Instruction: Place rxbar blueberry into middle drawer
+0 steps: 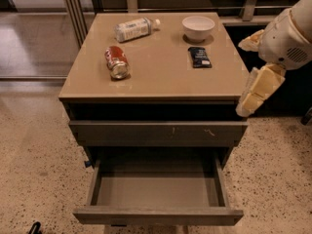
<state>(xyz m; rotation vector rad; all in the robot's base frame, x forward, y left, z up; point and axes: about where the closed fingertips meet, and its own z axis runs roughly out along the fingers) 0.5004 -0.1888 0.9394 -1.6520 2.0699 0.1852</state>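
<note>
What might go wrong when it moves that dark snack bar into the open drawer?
1. The claw hangs beside the cabinet, at its right edge, apart from the rxbar blueberry. The bar lies flat near the white bowl, so a grab might slip or bump the bowl.
2. The middle drawer sits low under the closed drawer front, so a drop might miss.
</note>
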